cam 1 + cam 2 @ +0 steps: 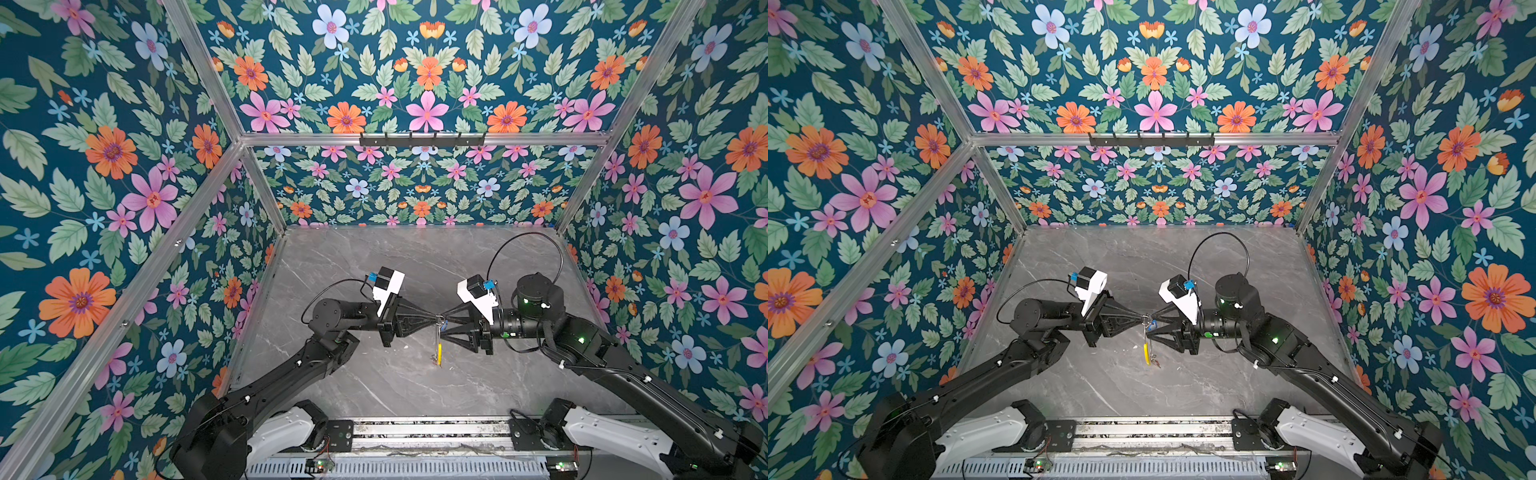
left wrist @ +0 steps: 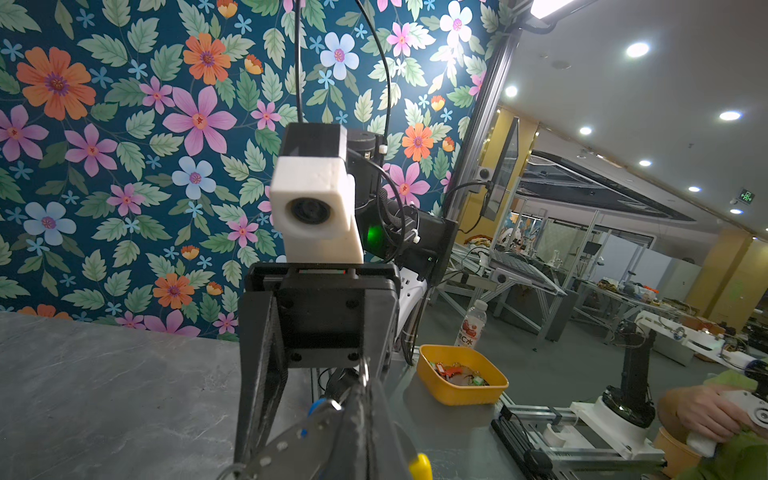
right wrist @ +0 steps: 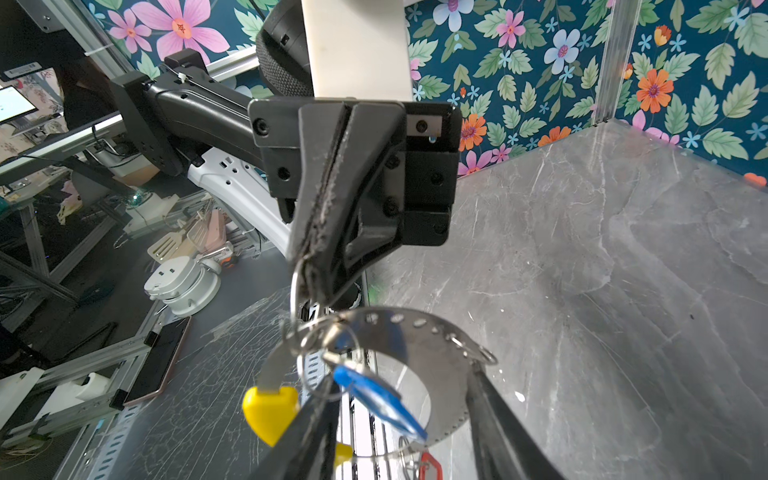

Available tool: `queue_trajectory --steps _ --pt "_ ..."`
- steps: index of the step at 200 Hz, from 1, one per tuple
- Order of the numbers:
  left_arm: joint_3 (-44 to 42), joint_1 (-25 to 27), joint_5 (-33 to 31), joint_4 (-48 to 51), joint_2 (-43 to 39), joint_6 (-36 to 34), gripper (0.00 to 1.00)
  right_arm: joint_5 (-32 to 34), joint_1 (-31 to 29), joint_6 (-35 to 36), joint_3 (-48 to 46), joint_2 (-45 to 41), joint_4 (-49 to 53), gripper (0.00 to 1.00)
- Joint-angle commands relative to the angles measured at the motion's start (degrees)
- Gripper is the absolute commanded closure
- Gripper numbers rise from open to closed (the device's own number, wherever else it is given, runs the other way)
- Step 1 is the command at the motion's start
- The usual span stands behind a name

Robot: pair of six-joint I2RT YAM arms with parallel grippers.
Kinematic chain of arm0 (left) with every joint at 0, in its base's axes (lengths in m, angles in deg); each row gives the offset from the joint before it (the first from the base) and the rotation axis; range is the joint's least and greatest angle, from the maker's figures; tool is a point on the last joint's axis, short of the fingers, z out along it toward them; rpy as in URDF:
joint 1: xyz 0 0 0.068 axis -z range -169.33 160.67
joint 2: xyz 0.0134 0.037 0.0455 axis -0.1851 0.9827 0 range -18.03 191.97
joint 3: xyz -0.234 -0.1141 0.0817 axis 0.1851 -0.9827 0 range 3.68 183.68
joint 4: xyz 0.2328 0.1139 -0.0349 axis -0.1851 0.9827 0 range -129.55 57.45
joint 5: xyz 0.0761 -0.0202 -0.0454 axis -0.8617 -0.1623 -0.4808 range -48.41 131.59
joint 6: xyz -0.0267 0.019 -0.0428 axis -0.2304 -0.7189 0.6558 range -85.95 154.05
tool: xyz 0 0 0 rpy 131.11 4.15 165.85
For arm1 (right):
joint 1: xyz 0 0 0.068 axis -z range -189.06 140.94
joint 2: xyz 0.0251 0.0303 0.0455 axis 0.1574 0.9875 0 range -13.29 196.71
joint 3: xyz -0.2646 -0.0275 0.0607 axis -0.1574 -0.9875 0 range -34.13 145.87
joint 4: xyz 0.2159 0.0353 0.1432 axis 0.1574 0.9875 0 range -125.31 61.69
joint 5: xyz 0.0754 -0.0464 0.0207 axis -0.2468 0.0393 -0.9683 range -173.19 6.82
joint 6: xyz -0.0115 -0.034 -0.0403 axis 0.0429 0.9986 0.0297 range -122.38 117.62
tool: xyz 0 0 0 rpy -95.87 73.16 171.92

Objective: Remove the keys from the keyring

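1. Closest to the right wrist camera are the fingers (image 3: 494,415) of the right hand (image 3: 402,374). They stand apart, and I see nothing pinched between them.
2. Between them hangs the blue tag (image 3: 374,399) of one key, closer to one finger than to the other.
3. The keyring (image 3: 415,324) is a silver arc with yellow parts. It hangs over the table (image 3: 602,270) with its long axis pointing down. Its low end hangs clear of the table.
4. The red tag (image 3: 430,465) sits at that low end, away from both hands.
5. The left hand (image 3: 309,278) is clenched on a thin wire loop at the top of the keyring and carries it.
6. In both top views the two hands meet tip to tip over the middle of the table.
7. The right hand is the nearer one to the blue tag, so I judge it should take this key, while the left hand only holds.
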Motion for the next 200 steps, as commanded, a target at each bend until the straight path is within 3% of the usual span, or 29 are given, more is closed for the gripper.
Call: queue_trajectory --steps 1,133,200 --pt "-0.1 0.0 -0.8 -3.4 0.1 0.7 1.00 -0.2 0.0 0.2 0.7 0.4 -2.5 0.54" --pt "-0.5 -0.1 -3.7 -3.5 -0.8 -0.4 1.00 -4.0 0.0 -0.5 -0.4 0.4 -2.5 1.00" --pt "-1.1 -0.1 -5.5 -7.3 -0.4 1.0 1.00 -6.2 -1.5 0.1 0.2 3.4 -1.2 1.00"
